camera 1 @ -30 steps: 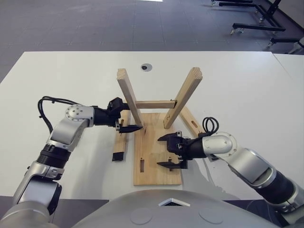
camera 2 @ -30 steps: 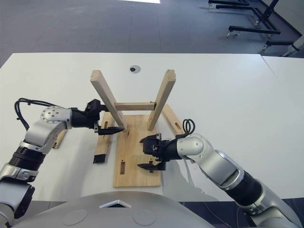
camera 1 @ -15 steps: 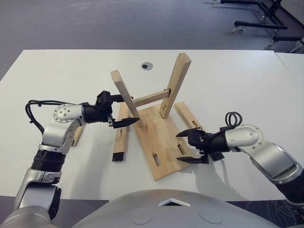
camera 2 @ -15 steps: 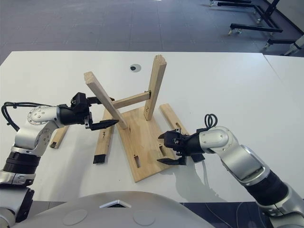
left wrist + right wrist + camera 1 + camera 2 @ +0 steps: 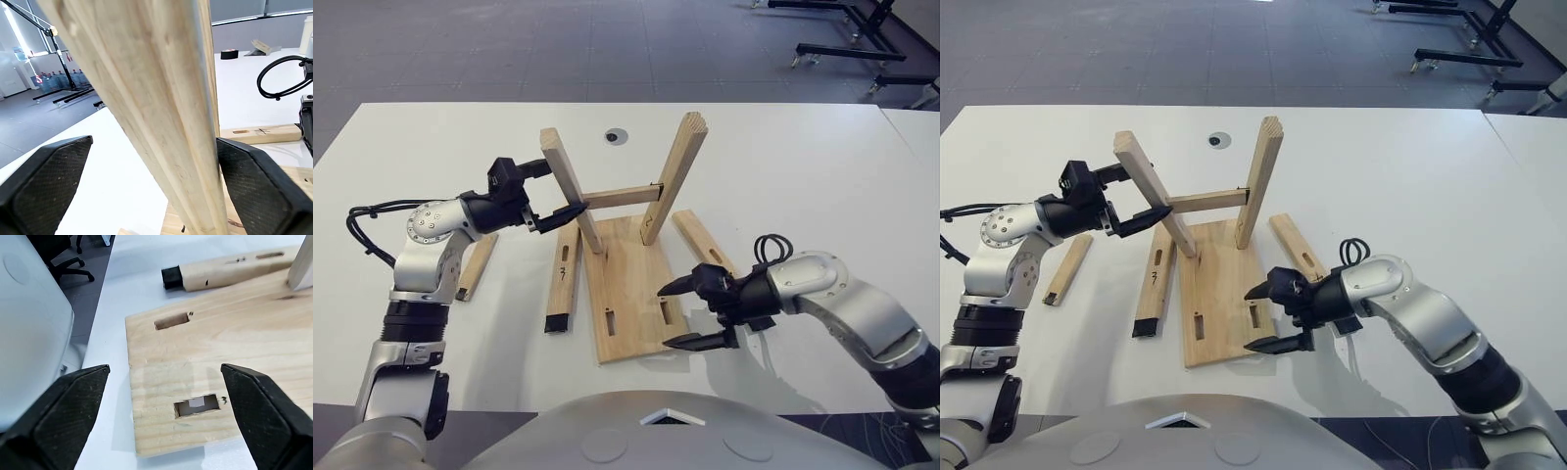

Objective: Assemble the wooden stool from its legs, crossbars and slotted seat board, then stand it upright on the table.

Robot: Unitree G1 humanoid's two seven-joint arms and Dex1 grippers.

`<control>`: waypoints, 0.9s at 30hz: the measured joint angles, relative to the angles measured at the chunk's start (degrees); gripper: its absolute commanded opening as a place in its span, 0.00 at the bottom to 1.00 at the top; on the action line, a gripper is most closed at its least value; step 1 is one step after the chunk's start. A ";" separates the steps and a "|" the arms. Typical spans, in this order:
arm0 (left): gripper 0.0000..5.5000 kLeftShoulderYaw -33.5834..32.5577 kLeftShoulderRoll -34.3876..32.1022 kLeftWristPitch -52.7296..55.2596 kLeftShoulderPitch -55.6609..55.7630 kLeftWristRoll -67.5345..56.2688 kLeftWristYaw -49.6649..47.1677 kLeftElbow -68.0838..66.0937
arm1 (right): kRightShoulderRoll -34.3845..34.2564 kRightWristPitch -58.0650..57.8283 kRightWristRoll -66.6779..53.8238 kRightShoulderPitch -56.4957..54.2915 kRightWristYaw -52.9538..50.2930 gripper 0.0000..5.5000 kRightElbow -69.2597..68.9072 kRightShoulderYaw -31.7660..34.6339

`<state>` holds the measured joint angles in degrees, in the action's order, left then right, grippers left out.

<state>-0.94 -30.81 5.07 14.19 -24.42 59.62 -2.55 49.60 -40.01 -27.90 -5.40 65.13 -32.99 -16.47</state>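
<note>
White tabletop, seat board flat at centre, two legs standing in it; left pincer spread astride the left leg, probably to steady it, right pincer spread at the board's near edge.

The white bench spans the frame from left to right. Flat at its centre lies the slotted seat board. Just left of it, a loose leg lies lengthwise, its black-capped end toward the bottom. Farther left lies a short wooden piece. Another leg lies angled by the board's right edge. A round grommet sits at upper centre.
</note>
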 measured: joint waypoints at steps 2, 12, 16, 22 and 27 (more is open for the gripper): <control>0.83 -1.51 0.34 -0.10 0.01 -1.35 -0.40 0.12 | 0.12 -0.47 -2.79 -1.61 0.20 0.76 0.42 3.75; 0.83 -14.47 1.80 3.86 0.30 -17.99 -4.70 9.75 | -3.61 1.51 -14.43 -7.81 -4.30 0.76 9.68 21.46; 0.83 -19.97 1.35 3.69 -2.30 -14.59 -13.86 10.60 | -6.64 6.59 -6.76 -8.94 -13.77 0.76 17.33 23.50; 0.83 -14.11 8.78 6.89 -9.89 -0.75 -35.42 20.72 | -20.01 3.87 -4.49 -10.40 -36.91 0.76 15.52 25.96; 0.83 -11.10 11.75 9.49 -12.16 -1.30 -38.14 26.84 | -24.32 3.47 -5.52 -9.35 -40.46 0.76 12.46 25.23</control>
<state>-12.04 -19.06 14.56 2.03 -25.72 21.48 24.29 25.29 -36.54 -33.41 -14.75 24.67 -20.53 8.77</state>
